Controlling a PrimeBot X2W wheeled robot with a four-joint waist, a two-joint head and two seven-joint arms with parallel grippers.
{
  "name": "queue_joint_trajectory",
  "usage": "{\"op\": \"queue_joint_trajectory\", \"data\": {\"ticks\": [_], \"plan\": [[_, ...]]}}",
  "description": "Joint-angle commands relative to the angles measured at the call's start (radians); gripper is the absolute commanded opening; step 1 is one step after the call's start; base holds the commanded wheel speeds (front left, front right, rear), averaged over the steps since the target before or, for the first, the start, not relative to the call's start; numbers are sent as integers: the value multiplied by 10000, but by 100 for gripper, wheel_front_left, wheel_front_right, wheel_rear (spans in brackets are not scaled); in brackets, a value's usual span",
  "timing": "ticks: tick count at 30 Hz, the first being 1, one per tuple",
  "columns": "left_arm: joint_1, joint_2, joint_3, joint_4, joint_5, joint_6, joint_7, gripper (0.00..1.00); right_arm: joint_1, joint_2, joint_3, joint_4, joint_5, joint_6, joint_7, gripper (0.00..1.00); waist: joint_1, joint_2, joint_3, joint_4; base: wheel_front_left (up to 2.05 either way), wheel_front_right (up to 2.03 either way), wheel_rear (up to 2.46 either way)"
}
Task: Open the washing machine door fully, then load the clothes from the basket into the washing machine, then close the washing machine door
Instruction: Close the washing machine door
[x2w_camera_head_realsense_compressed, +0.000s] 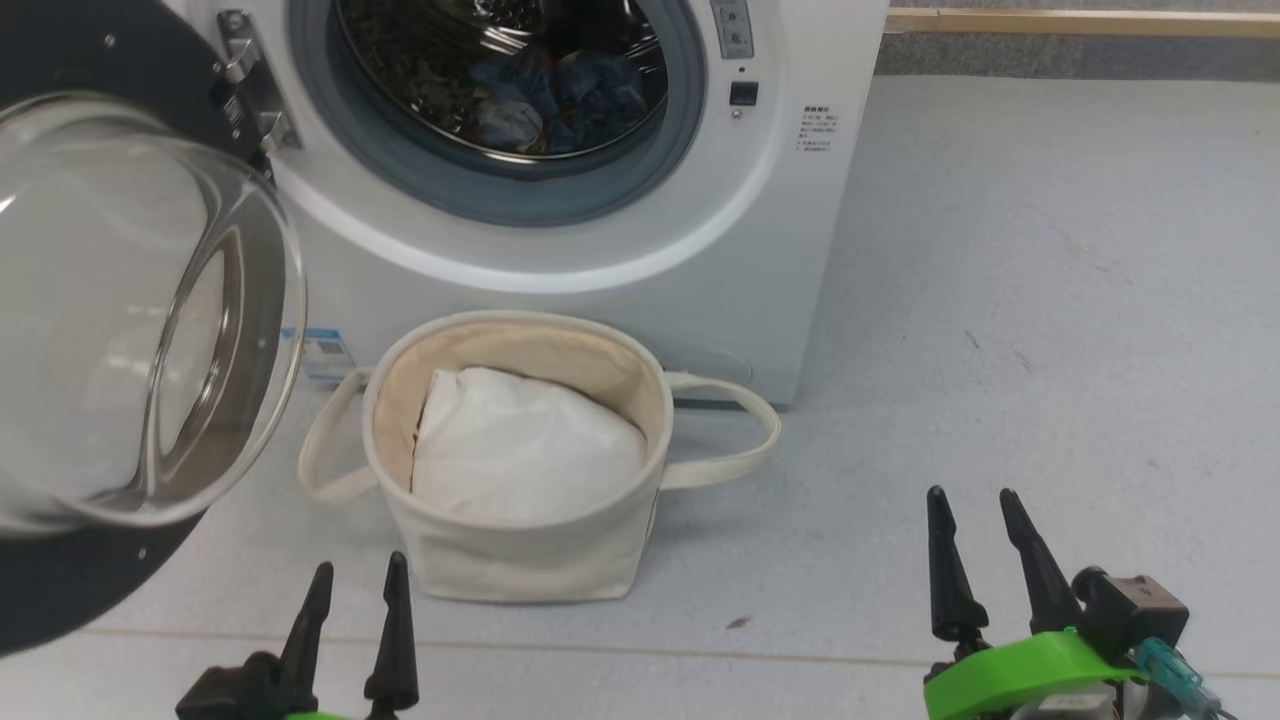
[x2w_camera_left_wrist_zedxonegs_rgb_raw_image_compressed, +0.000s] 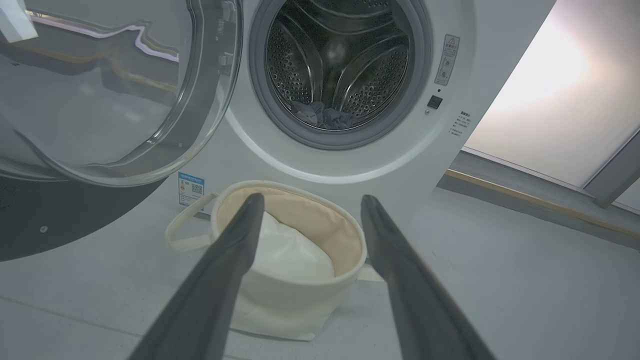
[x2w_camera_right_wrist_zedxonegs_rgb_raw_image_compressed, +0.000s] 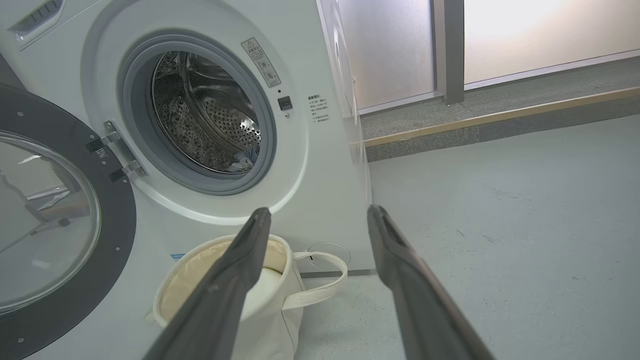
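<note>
The white washing machine (x2w_camera_head_realsense_compressed: 600, 250) stands with its door (x2w_camera_head_realsense_compressed: 130, 330) swung wide to the left, glass bulge facing me. Crumpled blue clothes (x2w_camera_head_realsense_compressed: 560, 100) lie low in the steel drum, seen too in the left wrist view (x2w_camera_left_wrist_zedxonegs_rgb_raw_image_compressed: 322, 115). The cream basket (x2w_camera_head_realsense_compressed: 520, 560) sits on the floor before the washer, holding a plain white cloth (x2w_camera_head_realsense_compressed: 520, 450). My left gripper (x2w_camera_head_realsense_compressed: 360, 565) is open and empty just in front of the basket; its fingers frame the basket (x2w_camera_left_wrist_zedxonegs_rgb_raw_image_compressed: 280, 305). Well right of the basket, my right gripper (x2w_camera_head_realsense_compressed: 972, 494) is open and empty.
The open door (x2w_camera_right_wrist_zedxonegs_rgb_raw_image_compressed: 45, 220) juts over the floor at the left. A blue label (x2w_camera_head_realsense_compressed: 328, 352) marks the washer's lower left corner. Pale floor (x2w_camera_head_realsense_compressed: 1050, 350) stretches right of the washer to a wood-edged ledge (x2w_camera_head_realsense_compressed: 1080, 22) below frosted windows (x2w_camera_right_wrist_zedxonegs_rgb_raw_image_compressed: 525, 35).
</note>
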Motion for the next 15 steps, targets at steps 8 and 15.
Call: {"op": "queue_joint_trajectory", "data": {"ticks": [8, 15], "plan": [[-442, 55, 168, -348, 261, 143, -47, 100, -250, -39, 316, -353, -36, 0, -124, 100, 1, -1, 24, 256, -97, 97, 0], [-447, 55, 190, -470, 302, 187, -47, 100, -189, -39, 526, -600, 61, 0, -124, 100, 1, -1, 4, 804, -9, 9, 0]]}}
